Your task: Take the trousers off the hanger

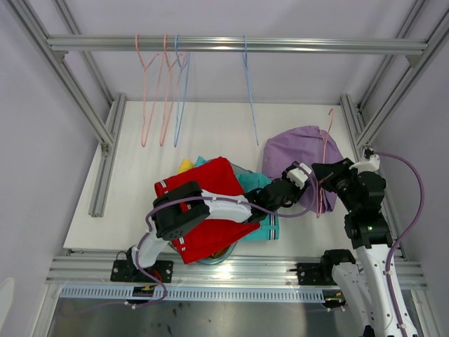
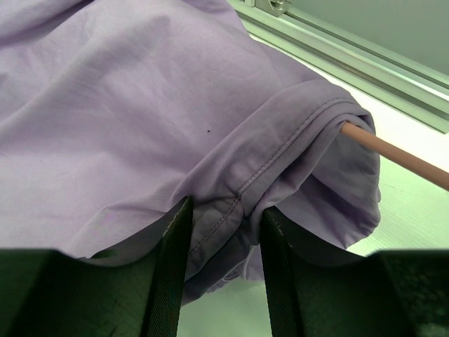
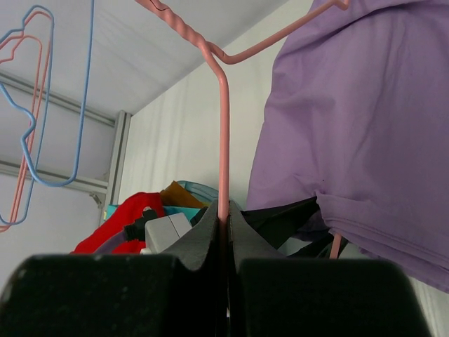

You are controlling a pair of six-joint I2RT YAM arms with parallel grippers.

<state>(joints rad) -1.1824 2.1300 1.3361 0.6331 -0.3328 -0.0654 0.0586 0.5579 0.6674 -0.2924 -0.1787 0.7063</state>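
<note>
Removal of the last pair is in hand: lilac soft cloth trousers (image 1: 302, 151) hang draped on a pink wire hanger (image 3: 223, 126) at the centre right of the top view. The right gripper (image 3: 223, 210) is clamped tight on the hanger's upright wire stem. The left gripper (image 2: 228, 210) stands with its jaws partly apart astride the trousers' stitched hem; whether they pinch it yet I cannot tell.

Next, I judge, the left jaws need a firm bite on that hem, then a pull along the bar while the right steadies the hanger.

Only the left wrist view shows the hem fold with the bar poking out of it. The top and right wrist views show the heap of red, teal and yellow trousers (image 1: 210, 186) at lower centre and the bare wire hangers (image 1: 172, 84) on the metal rail (image 1: 295, 45).
</note>
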